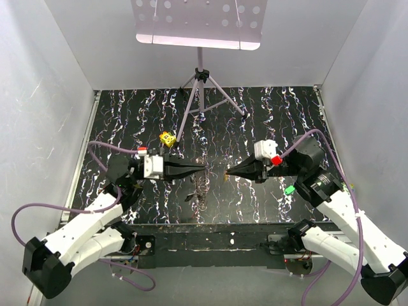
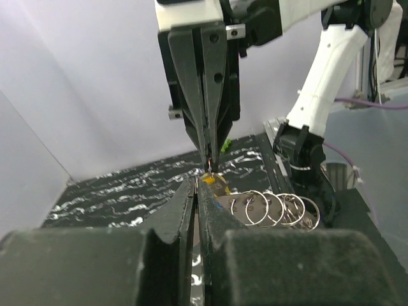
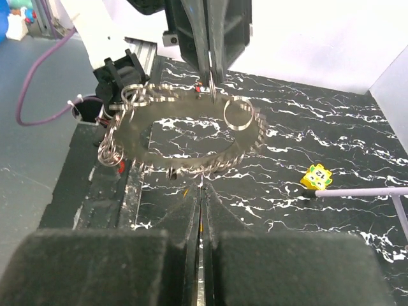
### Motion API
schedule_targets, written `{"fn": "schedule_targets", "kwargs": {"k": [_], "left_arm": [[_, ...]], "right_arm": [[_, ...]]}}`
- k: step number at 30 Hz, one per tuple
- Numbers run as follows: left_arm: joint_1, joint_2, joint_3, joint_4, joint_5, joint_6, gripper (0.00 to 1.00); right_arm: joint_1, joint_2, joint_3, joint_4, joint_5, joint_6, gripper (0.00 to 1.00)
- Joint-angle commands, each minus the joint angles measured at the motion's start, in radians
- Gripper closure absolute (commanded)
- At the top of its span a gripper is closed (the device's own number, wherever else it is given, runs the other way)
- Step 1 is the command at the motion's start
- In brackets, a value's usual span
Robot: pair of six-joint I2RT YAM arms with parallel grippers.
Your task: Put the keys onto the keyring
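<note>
Between the two claws, lifted off the dark marbled worktop, the keyring hangs as a sagging loop with small rings drooping from it. The left claw is pinched shut on its far rim, probably to keep the wire off the surface where a key could be threaded on.

The right claw is also shut tight, nose to nose with the left. The loop's near rim hangs clear of its tips. An orange key head shows right there, but I cannot tell whether this claw grips that key or nothing. The close pairing suggests one arm steadies the ring while the other works a key onto it.

A green key head lies near the right arm, apparently waiting its turn. The yellow cube sits well apart, out of the way.
</note>
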Motion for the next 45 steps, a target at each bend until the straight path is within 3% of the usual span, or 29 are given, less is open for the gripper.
{"fn": "schedule_targets", "kwargs": {"k": [1,4,7,13,25,30,39,45], "left_arm": [[0.006,0.078,-0.01,0.03,0.038,0.003,1.0],[0.006,0.135,-0.065,0.121,0.003,-0.053,1.0],[0.007,0.193,-0.058,0.047,-0.048,-0.039,1.0],[0.007,0.359,-0.022,0.044,-0.083,-0.203,1.0],[0.007,0.401,-0.189,0.016,-0.368,-0.37,1.0],[0.007,0.398,-0.303,0.088,-0.453,-0.461,1.0],[0.007,0.353,-0.418,0.274,-0.468,-0.449,1.0],[0.007,0.254,-0.406,0.262,-0.457,-0.357,1.0]], "right_arm": [[-0.001,0.018,0.03,-0.043,-0.007,-0.137,0.99],[-0.011,0.004,0.026,-0.19,0.059,-0.232,0.99],[-0.073,-0.004,0.038,-0.287,0.07,-0.237,0.99],[-0.231,0.013,0.069,-0.428,0.061,-0.254,0.99],[-0.328,0.033,0.076,-0.56,0.062,-0.253,0.99],[-0.328,0.064,0.055,-0.568,0.036,-0.227,0.99],[-0.328,0.266,0.09,-0.754,0.1,-0.338,0.99],[-0.328,0.513,0.202,-0.857,0.215,-0.325,0.99]]}}
